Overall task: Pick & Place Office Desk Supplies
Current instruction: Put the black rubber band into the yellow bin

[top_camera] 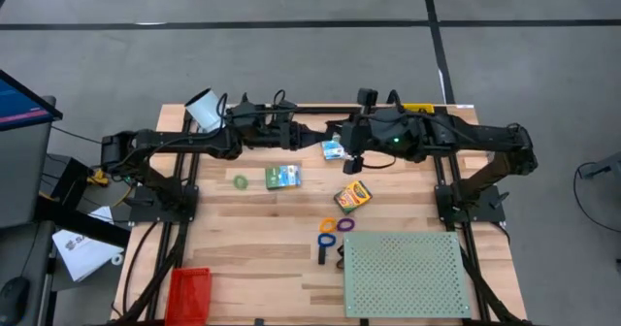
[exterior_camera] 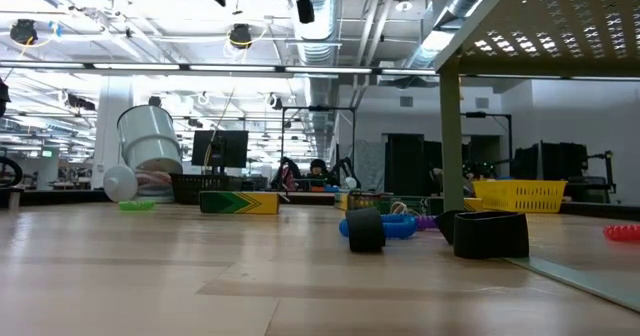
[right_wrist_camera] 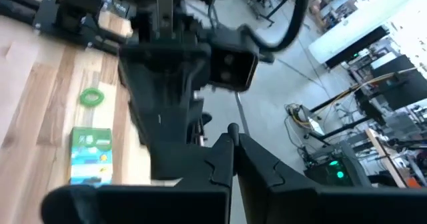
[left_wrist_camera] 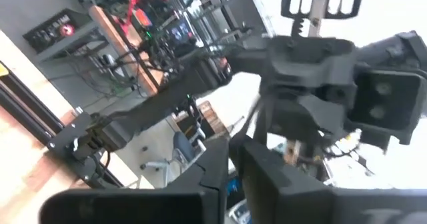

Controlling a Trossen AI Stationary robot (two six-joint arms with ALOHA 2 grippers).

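**Meeting in mid-air over the back of the desk**

Hovering above the far edge of the wooden table (top_camera: 252,258), both arms reach in from their own sides and come nose to nose near the middle. The right claw (right_wrist_camera: 232,136) is pressed fully together; its wrist camera shows nothing poking out between the tips. The left claw (left_wrist_camera: 230,151) is nearly shut. From above, a little blue-and-white packet (top_camera: 335,150) sits right where the two claws meet, and honestly it's not clear which one, if either, has hold of it.

Everything else is just lying on the table:

- a green box (top_camera: 282,177) flat on the wood under the left arm, with a green ring (top_camera: 240,181) near it on the left arm's side
- a yellow-orange crayon box (top_camera: 352,197), tilted, a bit nearer the front than the right claw
- an orange ring (top_camera: 328,225) and a purple ring (top_camera: 345,224) side by side, with a blue ring (top_camera: 325,240) just in front of them
- two black clips (top_camera: 322,254) by the corner of the pale green perforated board (top_camera: 406,273); one of them lies right against the board's edge

A red bin (top_camera: 188,294) sits at the front corner on the left arm's side, and a white cylinder (top_camera: 204,108) is at the back corner on that same side.
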